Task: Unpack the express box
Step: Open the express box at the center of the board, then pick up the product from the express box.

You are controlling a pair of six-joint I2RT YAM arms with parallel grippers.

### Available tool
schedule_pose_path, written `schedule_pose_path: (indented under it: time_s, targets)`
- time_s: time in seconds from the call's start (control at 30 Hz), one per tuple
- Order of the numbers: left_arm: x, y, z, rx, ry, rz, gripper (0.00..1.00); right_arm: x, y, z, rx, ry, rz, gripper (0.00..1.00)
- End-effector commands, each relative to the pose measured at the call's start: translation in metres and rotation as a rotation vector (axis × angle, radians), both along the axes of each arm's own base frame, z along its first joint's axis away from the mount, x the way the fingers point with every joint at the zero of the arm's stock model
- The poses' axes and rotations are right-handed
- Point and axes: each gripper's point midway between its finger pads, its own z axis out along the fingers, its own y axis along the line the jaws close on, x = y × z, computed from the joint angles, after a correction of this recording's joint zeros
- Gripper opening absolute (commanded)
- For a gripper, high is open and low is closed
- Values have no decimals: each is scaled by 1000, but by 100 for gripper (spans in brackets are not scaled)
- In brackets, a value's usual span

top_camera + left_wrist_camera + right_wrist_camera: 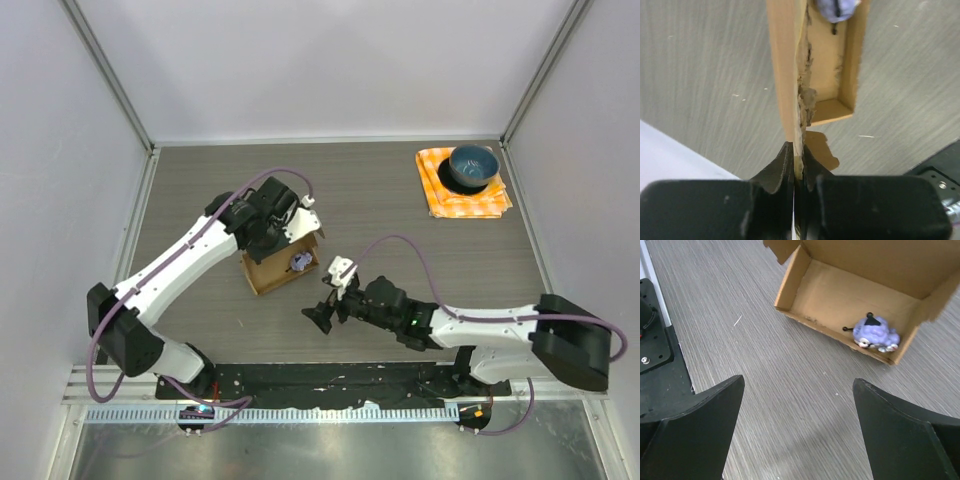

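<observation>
The express box (272,272) lies open in the middle of the table, a plain brown carton with its lid flap (786,75) stood upright. My left gripper (798,159) is shut on the edge of that flap, the cardboard pinched between its fingers; from above the left gripper (296,232) sits at the box's far side. A small purple toy (875,333) lies inside the box (840,290), against its near wall. My right gripper (799,385) stands wide open and empty over bare table, a little short of the box; from above the right gripper (325,308) is to the box's near right.
A blue bowl (472,167) sits on an orange checked cloth (488,203) at the far right corner. White walls with metal posts enclose the table. The black base plate (652,340) lies along the table's near edge.
</observation>
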Motion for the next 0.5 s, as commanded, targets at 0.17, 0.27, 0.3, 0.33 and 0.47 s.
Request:
schedule_pose_path:
  time_s: [0.17, 0.27, 0.3, 0.33, 0.47]
  targets:
    - [-52, -14, -9, -63, 339, 55, 9, 41, 49, 35, 103, -152, -219, 97]
    - [-59, -18, -6, -99, 406, 65, 4, 54, 54, 28, 61, -210, -256, 96]
    - [-60, -18, -5, -107, 417, 66, 2, 58, 57, 28, 41, -238, -260, 97]
    - [-63, -19, -4, -117, 440, 70, 1, 62, 59, 19, 13, -246, -272, 96]
    - [-68, -18, -4, -125, 470, 68, 0, 80, 59, 5, -27, -251, -319, 94]
